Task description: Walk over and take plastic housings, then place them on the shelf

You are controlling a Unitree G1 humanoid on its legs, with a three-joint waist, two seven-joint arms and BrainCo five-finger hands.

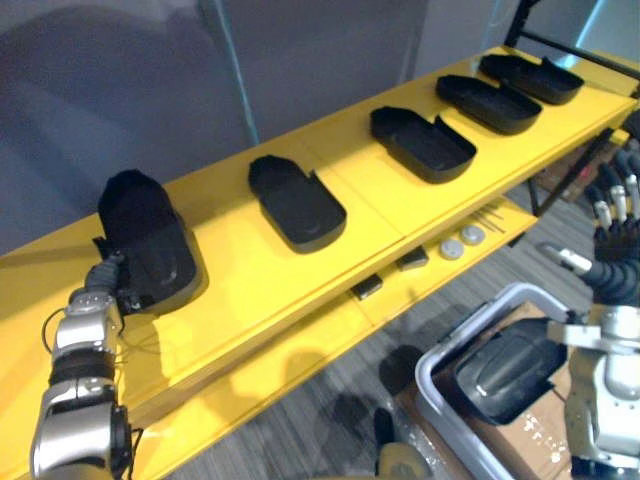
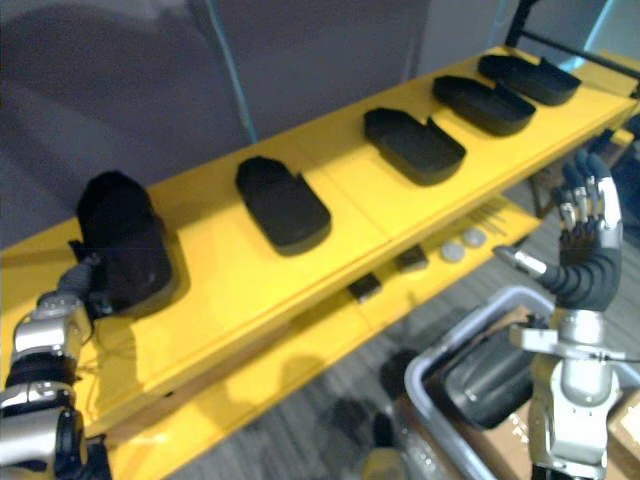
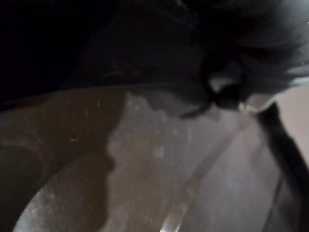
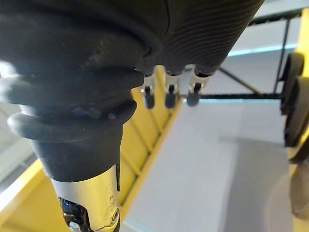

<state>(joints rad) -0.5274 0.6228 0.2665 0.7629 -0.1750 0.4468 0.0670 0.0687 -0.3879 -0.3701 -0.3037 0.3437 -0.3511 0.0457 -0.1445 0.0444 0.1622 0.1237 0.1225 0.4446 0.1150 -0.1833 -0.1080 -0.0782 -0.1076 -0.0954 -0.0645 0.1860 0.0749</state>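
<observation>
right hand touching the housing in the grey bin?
Apart: the right eye view shows the right hand raised open, clear above the housing in the bin.

Your yellow shelf [image 1: 380,200] runs from lower left to upper right. Its top board carries a row of black housings: the leftmost housing [image 1: 150,245] tilted up, then the second housing [image 1: 297,203], third housing [image 1: 424,143], fourth housing [image 1: 488,102] and far housing [image 1: 532,77] lying flat, apart. On the lower board [image 1: 300,365], right of centre, you have two dark blocks [image 1: 368,288] and two grey discs [image 1: 453,249].
</observation>
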